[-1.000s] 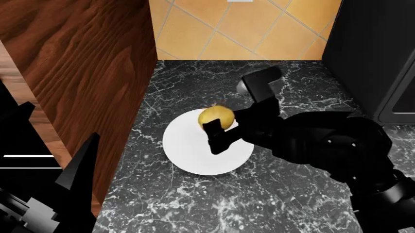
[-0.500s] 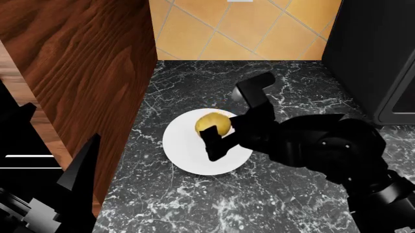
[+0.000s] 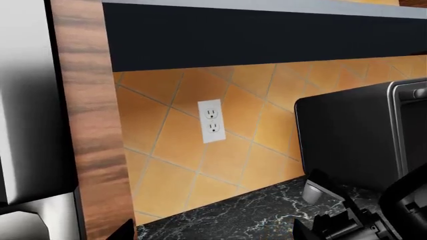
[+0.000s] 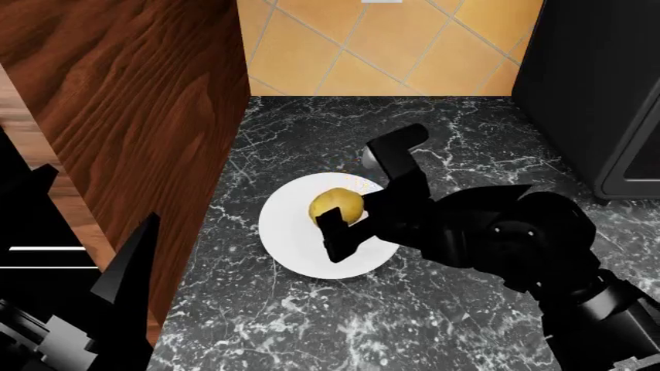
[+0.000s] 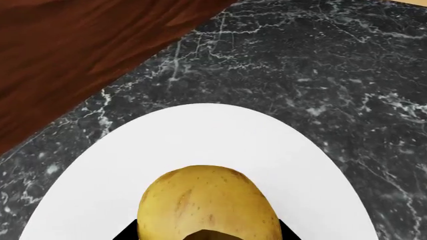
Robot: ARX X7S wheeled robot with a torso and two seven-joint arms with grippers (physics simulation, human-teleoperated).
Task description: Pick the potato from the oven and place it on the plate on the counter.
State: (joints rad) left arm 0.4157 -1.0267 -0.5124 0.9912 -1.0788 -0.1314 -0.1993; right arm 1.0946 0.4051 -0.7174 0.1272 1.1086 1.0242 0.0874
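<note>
Potato (image 4: 336, 205) sits pinched in my right gripper (image 4: 345, 210), fingers closed on either side of it, right over the white plate (image 4: 294, 246). My wrist camera shows the plate (image 5: 220, 135) filling the space under it, potato (image 5: 208, 205) roughly above the middle, but I can't tell whether it's touching the plate or hanging just above. That's the risk: release from a height and this oval thing rolls, maybe off the rim onto the marble counter (image 4: 341, 325). Rolling leftward from the plate, it meets the wooden cabinet panel (image 4: 134, 116). Beyond the plate, the tiled backsplash (image 4: 382, 46); to the plate's right, the black appliance (image 4: 608, 93) is well apart. My left gripper is showing its fingertips, apart, so it's open.
</note>
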